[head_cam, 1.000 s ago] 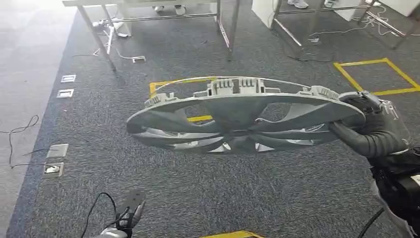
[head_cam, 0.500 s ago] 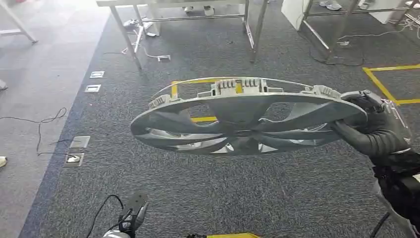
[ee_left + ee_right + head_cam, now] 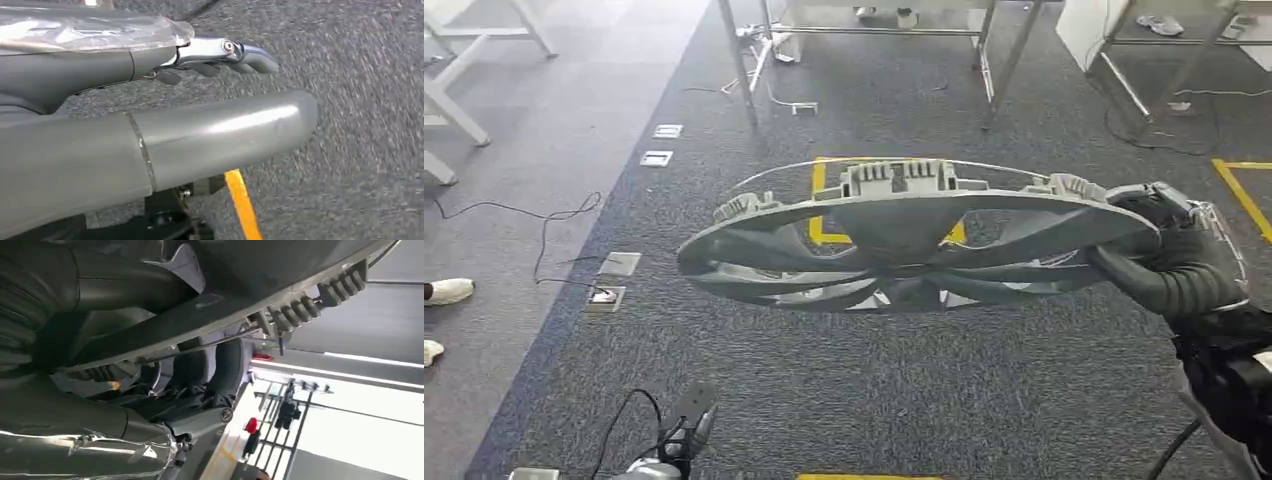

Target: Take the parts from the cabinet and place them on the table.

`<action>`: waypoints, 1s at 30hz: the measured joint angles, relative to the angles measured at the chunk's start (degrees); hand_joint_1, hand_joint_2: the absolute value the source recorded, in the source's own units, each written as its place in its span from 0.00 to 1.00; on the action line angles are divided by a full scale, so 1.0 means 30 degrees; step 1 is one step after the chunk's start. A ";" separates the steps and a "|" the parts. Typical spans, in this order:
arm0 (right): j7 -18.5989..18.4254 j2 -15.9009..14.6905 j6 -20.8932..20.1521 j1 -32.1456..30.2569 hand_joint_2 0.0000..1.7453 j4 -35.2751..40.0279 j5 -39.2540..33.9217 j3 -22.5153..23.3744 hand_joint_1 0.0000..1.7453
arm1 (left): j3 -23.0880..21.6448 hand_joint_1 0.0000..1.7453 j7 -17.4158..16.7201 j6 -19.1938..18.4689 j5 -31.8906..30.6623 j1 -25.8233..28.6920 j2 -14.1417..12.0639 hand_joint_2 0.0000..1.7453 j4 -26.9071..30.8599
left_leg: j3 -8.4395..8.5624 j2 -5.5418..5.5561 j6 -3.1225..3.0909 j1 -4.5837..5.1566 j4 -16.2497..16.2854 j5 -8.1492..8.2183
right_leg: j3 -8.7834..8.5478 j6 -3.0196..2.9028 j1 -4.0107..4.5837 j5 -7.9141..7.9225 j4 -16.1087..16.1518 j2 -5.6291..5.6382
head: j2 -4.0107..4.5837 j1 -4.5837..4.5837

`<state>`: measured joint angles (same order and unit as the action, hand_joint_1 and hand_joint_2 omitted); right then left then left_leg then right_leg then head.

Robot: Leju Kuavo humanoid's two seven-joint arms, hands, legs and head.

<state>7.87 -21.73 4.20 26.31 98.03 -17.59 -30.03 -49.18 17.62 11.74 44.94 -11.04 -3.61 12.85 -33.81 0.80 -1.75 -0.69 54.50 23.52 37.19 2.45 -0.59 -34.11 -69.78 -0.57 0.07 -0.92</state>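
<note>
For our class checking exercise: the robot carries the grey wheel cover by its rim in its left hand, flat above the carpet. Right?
Not quite. The right hand grips the wheel cover by its rim, as the head view shows; the left hand holds nothing. The rest stands.

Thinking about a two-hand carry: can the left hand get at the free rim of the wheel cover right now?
Probably yes. The right hand grips only one edge of the wheel cover, which is held flat over the carpet. The opposite rim has nothing around it, and the left hand hangs low, holding nothing.
</note>
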 joint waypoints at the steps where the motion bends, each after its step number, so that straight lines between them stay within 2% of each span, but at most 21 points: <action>1: 0.0000 0.0000 -0.0007 -0.0017 1.00 0.0000 0.0000 -0.0015 1.00 | 0.0000 0.00 -0.0014 0.0000 0.0000 0.0004 0.0007 0.00 0.0000 | 0.0001 0.0173 -0.0004 0.0028 0.0014 0.0003 | 0.0521 0.0026 0.0005 -0.0265 -0.1069 0.0026 | 0.0000 0.0007; 2: -0.0015 0.0000 -0.0007 -0.0020 1.00 -0.0022 0.0000 -0.0008 1.00 | 0.0000 0.00 -0.0022 -0.0008 0.0000 0.0016 0.0015 0.00 0.0000 | 0.0004 0.0328 -0.0004 0.0032 0.0024 0.0003 | 0.0648 0.0016 0.0005 -0.0075 -0.1243 0.0048 | 0.0000 0.0015; 3: -0.0022 0.0000 -0.0007 -0.0018 1.00 -0.0036 0.0000 -0.0008 1.00 | 0.0000 0.00 -0.0022 -0.0015 0.0000 0.0020 0.0015 0.00 0.0000 | 0.0010 0.0522 -0.0003 0.0032 0.0049 0.0004 | 0.0362 -0.0028 0.0006 0.0568 -0.0517 0.0073 | 0.0000 0.0015; 5: -0.0022 0.0000 -0.0007 0.0013 1.00 -0.0036 0.0000 0.0006 1.00 | 0.0000 0.00 -0.0022 -0.0015 0.0000 0.0006 0.0015 0.00 0.0000 | 0.0026 0.0884 0.0025 0.0023 0.0121 0.0023 | -0.1019 -0.0216 0.0004 0.2378 0.2650 0.0275 | 0.0000 0.0029; 6: -0.0022 0.0000 -0.0007 0.0034 1.00 -0.0044 0.0000 0.0014 1.00 | 0.0000 0.00 -0.0022 -0.0015 -0.0007 0.0010 0.0015 0.00 0.0000 | -0.0006 0.1011 0.0057 -0.0007 0.0136 0.0043 | -0.1619 -0.0337 0.0003 0.2966 0.4138 0.0781 | 0.0000 0.0051; 7: -0.0029 0.0000 -0.0015 0.0041 1.00 -0.0073 0.0000 0.0014 1.00 | 0.0000 0.00 -0.0022 -0.0015 -0.0007 -0.0007 0.0014 0.00 0.0000 | -0.0118 0.1103 0.0145 0.0145 0.0236 0.0035 | -0.1813 -0.0412 0.0019 0.2812 0.4513 0.1083 | 0.0000 0.0051; 10: -0.0022 0.0000 -0.0036 0.0040 1.00 -0.0073 0.0000 0.0000 1.00 | 0.0000 0.00 -0.0029 -0.0015 -0.0015 0.0056 0.0014 0.00 0.0000 | -0.0266 0.1430 0.0440 -0.0002 0.0110 -0.0146 | -0.1810 -0.0449 0.0126 0.2734 0.4676 0.0757 | 0.0000 0.0007; 11: -0.0022 0.0000 -0.0036 0.0052 1.00 -0.0073 0.0000 0.0000 1.00 | 0.0000 0.00 -0.0029 -0.0015 -0.0022 0.0069 0.0015 0.00 0.0000 | -0.0271 0.1571 0.0561 0.0021 0.0079 -0.0195 | -0.1844 -0.0570 0.0069 0.2808 0.4779 0.0620 | 0.0000 -0.0007; 12: -0.0022 0.0000 -0.0036 0.0068 1.00 -0.0080 0.0000 0.0007 1.00 | 0.0000 0.00 -0.0029 -0.0015 -0.0022 0.0076 -0.0022 0.00 0.0000 | -0.0403 0.1146 0.0641 0.0026 0.0444 0.0106 | -0.1977 -0.0711 -0.0117 0.2915 0.4976 0.0369 | 0.0000 0.0007; 13: -0.0029 0.0000 -0.0036 0.0078 1.00 -0.0087 0.0000 0.0022 1.00 | 0.0000 0.00 -0.0029 -0.0015 -0.0029 0.0068 -0.0015 0.00 0.0000 | -0.0802 0.0543 0.0794 0.0098 0.1291 0.0698 | -0.1991 -0.0784 -0.0089 0.2964 0.5050 0.0319 | 0.0000 -0.0066; 14: -0.0029 0.0000 -0.0036 0.0102 1.00 -0.0102 0.0000 0.0000 1.00 | 0.0000 0.00 -0.0029 -0.0015 -0.0029 0.0019 -0.0015 0.00 0.0000 | -0.1516 0.0227 0.0892 0.0061 0.2773 0.1496 | -0.1969 -0.0868 -0.0077 0.2983 0.5048 0.0165 | 0.0000 -0.0159; 16: -0.0015 0.0000 -0.0066 0.0101 1.00 -0.0109 0.0000 -0.0008 1.00 | 0.0000 0.00 -0.0029 -0.0022 -0.0029 0.0000 -0.0007 0.00 0.0000 | -0.2887 0.0036 0.0991 0.0023 0.5718 0.2621 | -0.1964 -0.0889 -0.0047 0.2972 0.5042 -0.0115 | 0.0000 -0.0204; 17: -0.0022 0.0000 -0.0073 0.0092 1.00 -0.0124 0.0000 -0.0022 1.00 | 0.0000 0.00 -0.0036 -0.0022 -0.0029 0.0013 -0.0007 0.00 0.0000 | -0.3180 -0.0011 0.1003 0.0009 0.6284 0.2634 | -0.1966 -0.0898 -0.0047 0.2964 0.5038 -0.0267 | 0.0000 -0.0219; 18: -0.0022 0.0000 -0.0095 0.0084 1.00 -0.0168 0.0000 -0.0030 1.00 | 0.0000 0.00 -0.0029 -0.0022 -0.0029 0.0026 -0.0007 0.00 0.0000 | -0.2992 -0.0059 0.0991 -0.0006 0.5899 0.2242 | -0.1971 -0.0896 -0.0047 0.2960 0.5034 -0.0389 | 0.0000 -0.0226; 20: -0.0022 0.0000 -0.0102 0.0094 1.00 -0.0182 0.0000 -0.0023 1.00 | 0.0000 0.00 -0.0029 -0.0022 -0.0029 0.0016 -0.0044 0.00 0.0000 | -0.1505 -0.0255 0.0902 -0.0019 0.2969 0.0766 | -0.1994 -0.0847 -0.0048 0.2926 0.5011 -0.0628 | 0.0000 -0.0270; 21: -0.0014 0.0000 -0.0102 0.0106 1.00 -0.0182 0.0000 -0.0022 1.00 | 0.0000 0.00 -0.0036 -0.0022 -0.0029 -0.0008 -0.0066 0.00 0.0000 | -0.0551 -0.0602 0.0812 -0.0009 0.1218 0.0108 | -0.2017 -0.0784 -0.0045 0.2885 0.4981 -0.0740 | 0.0000 -0.0292; 22: -0.0007 0.0000 -0.0109 0.0121 1.00 -0.0182 0.0000 -0.0015 1.00 | 0.0000 0.00 -0.0036 -0.0022 -0.0029 -0.0049 -0.0066 0.00 0.0000 | -0.0071 -0.1189 0.0740 0.0115 0.0217 0.0191 | -0.1968 -0.0661 0.0134 0.2804 0.4901 -0.0825 | 0.0000 -0.0328; 26: -0.0007 0.0000 -0.0153 0.0134 1.00 -0.0182 0.0000 -0.0015 1.00 | 0.0000 0.00 -0.0036 -0.0022 -0.0022 0.0024 -0.0066 0.00 0.0007 | -0.0176 -0.0491 0.0318 0.0164 0.0152 0.0089 | -0.2045 -0.0356 0.0186 0.2732 0.4937 -0.1204 | 0.0000 -0.0211; 27: 0.0000 0.0000 -0.0153 0.0138 1.00 -0.0182 0.0000 0.0007 1.00 | 0.0000 0.00 -0.0036 -0.0022 -0.0022 0.0025 -0.0051 0.00 0.0007 | -0.0072 -0.0383 0.0166 0.0025 -0.0004 -0.0006 | -0.1984 -0.0225 0.0103 0.2552 0.4839 -0.1054 | 0.0000 -0.0205; 28: -0.0007 0.0000 -0.0153 0.0143 1.00 -0.0182 0.0000 0.0007 1.00 | 0.0000 0.00 -0.0036 -0.0022 -0.0029 0.0000 -0.0036 0.00 0.0007 | -0.0068 -0.0289 0.0123 0.0020 -0.0032 -0.0031 | -0.1809 -0.0149 0.0033 0.2080 0.4252 -0.0502 | 0.0000 -0.0124; 30: 0.0000 0.0000 -0.0146 0.0137 1.00 -0.0204 0.0000 0.0014 1.00 | 0.0000 0.00 -0.0051 -0.0015 -0.0015 -0.0026 -0.0058 0.00 0.0007 | -0.0071 -0.0136 -0.0016 0.0022 -0.0024 -0.0033 | -0.0437 -0.0071 0.0022 0.0471 0.1170 0.0004 | 0.0000 -0.0029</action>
<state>7.87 -21.73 3.76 26.72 97.42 -17.59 -29.99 -49.18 17.46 11.69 44.89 -11.12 -3.78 12.87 -34.02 0.39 -1.80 -0.62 54.43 23.42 35.88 2.23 -0.52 -32.70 -66.27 -0.56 0.07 -1.01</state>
